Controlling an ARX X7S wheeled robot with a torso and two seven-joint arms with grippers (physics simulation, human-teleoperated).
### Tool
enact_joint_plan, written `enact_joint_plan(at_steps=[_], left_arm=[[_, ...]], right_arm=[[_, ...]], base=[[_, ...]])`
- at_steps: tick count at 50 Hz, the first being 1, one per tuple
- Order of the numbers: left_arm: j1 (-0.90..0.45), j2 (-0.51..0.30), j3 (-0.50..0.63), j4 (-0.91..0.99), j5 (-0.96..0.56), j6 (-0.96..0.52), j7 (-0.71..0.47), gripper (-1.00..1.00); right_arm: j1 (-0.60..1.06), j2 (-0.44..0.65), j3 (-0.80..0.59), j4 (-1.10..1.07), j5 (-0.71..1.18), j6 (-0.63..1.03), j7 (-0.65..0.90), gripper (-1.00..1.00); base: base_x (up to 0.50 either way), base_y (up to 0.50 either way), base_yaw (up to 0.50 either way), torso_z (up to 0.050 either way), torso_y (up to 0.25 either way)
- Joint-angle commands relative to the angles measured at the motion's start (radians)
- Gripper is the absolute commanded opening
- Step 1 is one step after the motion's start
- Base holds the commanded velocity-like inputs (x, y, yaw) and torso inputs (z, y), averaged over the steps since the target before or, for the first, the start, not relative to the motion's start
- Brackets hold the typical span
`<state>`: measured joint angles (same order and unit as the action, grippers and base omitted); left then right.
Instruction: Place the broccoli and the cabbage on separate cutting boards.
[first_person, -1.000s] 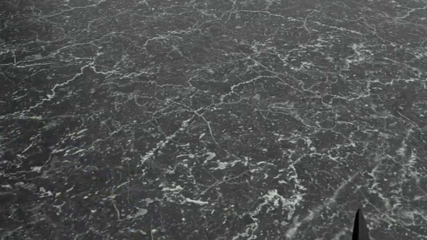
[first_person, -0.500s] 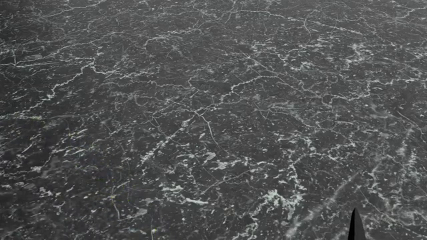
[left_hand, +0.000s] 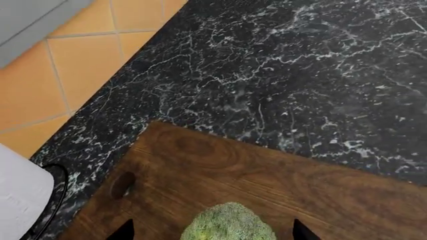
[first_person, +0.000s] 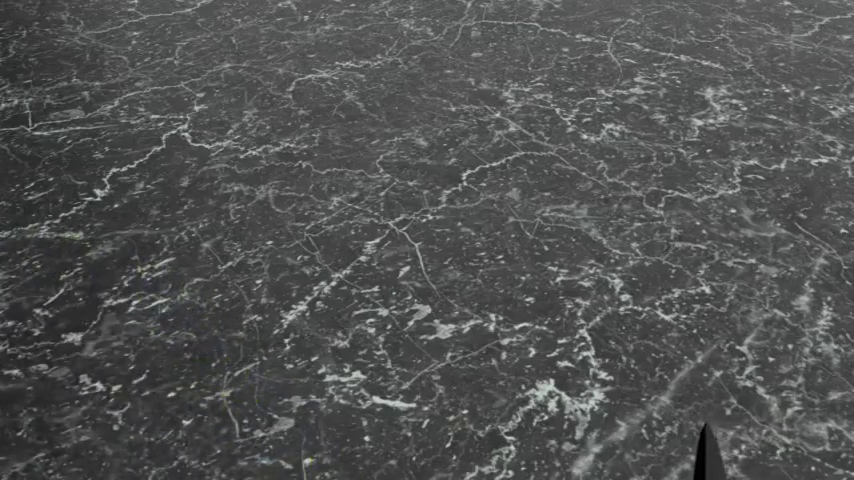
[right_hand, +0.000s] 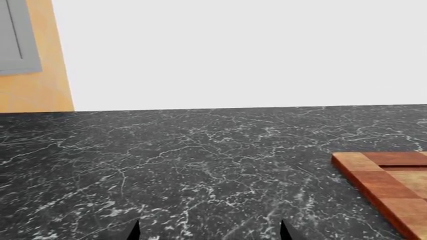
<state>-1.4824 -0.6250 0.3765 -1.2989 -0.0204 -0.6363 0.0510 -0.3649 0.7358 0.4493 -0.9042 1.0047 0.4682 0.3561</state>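
Broccoli (left_hand: 228, 222) sat at the bottom centre of my left wrist frame, on a brown board (left_hand: 267, 175), between my left tool's (left_hand: 212, 231) wide-spread tips. It looked light and brittle-crowned; I'd grip the stalk.

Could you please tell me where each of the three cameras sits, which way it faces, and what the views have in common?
Left wrist view: near the left gripper, looking down at the broccoli on a plain dark wooden cutting board; two dark fingertips show.
Head view: on the head, looking down at the black marble counter; one dark fingertip shows.
Right wrist view: near the right gripper, looking low across the counter toward a white wall; a checkered cutting board's corner shows.
Shared: all three show the counter.
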Motion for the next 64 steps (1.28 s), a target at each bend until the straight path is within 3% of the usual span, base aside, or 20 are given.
enact_joint_plan(at_steps=[1,4,12,18,29,32,34,35,40,48,50,52,60,64], left_arm=[[-0.05,0.01,0.0,0.014,0.042,0.027,0.058,1.0],[-0.02,-0.008,-0.019,0.106,0.026,-0.027,0.051,1.0],[0.204,-0.105,-0.164,0.724,-0.097,-0.341,0.054,1.0],[0.28,-0.138,-0.274,0.995,-0.174,-0.478,0.053,1.0],[0.31,-0.11,-0.441,1.414,-0.327,-0.741,0.077,1.0],[0.314,-0.086,-0.499,1.508,-0.366,-0.824,0.076,1.0],[0.316,-0.081,-0.502,1.523,-0.37,-0.829,0.073,1.0],[0.315,-0.081,-0.502,1.525,-0.373,-0.833,0.074,1.0],[0.284,-0.071,-0.55,1.619,-0.451,-0.933,0.047,1.0],[0.193,-0.106,-0.588,1.597,-0.822,-0.931,-0.225,1.0],[0.145,-0.102,-0.559,1.571,-0.839,-0.922,-0.246,1.0],[0.045,-0.074,-0.52,1.518,-0.837,-0.916,-0.256,1.0],[-0.079,-0.031,-0.465,1.461,-0.898,-0.914,-0.313,1.0],[-0.186,-0.021,-0.382,1.375,-0.869,-0.871,-0.289,1.0]], right_arm=[[-0.017,-0.024,0.034,-0.004,-0.018,-0.012,-0.034,1.0],[-0.011,-0.023,0.028,-0.003,-0.017,-0.011,-0.033,1.0],[-0.022,-0.02,0.062,-0.015,-0.017,-0.02,-0.026,1.0],[-0.065,-0.023,0.124,-0.049,-0.01,-0.035,-0.021,1.0],[-0.141,0.002,0.26,-0.138,-0.014,-0.059,0.022,1.0],[-0.208,0.048,0.263,-0.142,-0.03,-0.136,0.061,1.0],[-0.072,0.348,0.393,0.003,0.27,-0.122,0.245,1.0],[-0.066,0.419,0.397,0.006,0.366,-0.119,0.254,1.0],[-0.046,0.452,0.431,0.004,0.382,-0.108,0.268,1.0],[-0.025,0.47,0.449,-0.013,0.415,-0.112,0.292,1.0],[0.022,0.749,0.434,0.205,0.56,-0.221,0.3,1.0],[0.07,0.831,0.48,0.232,0.67,-0.179,0.353,1.0],[0.045,0.835,0.445,0.31,0.596,-0.235,0.26,1.0],[0.048,0.835,0.442,0.31,0.585,-0.233,0.257,1.0]], base=[[0.0,0.0,0.0,0.0,0.0],[0.0,0.0,0.0,0.0,0.0],[0.0,0.0,0.0,0.0,0.0],[0.0,0.0,0.0,0.0,0.0],[0.0,0.0,0.0,0.0,0.0],[0.0,0.0,0.0,0.0,0.0],[0.0,0.0,0.0,0.0,0.0],[0.0,0.0,0.0,0.0,0.0],[0.0,0.0,0.0,0.0,0.0],[0.0,0.0,0.0,0.0,0.0],[0.0,0.0,0.0,0.0,0.0],[0.0,0.0,0.0,0.0,0.0],[0.0,0.0,0.0,0.0,0.0],[0.0,0.0,0.0,0.0,0.0]])
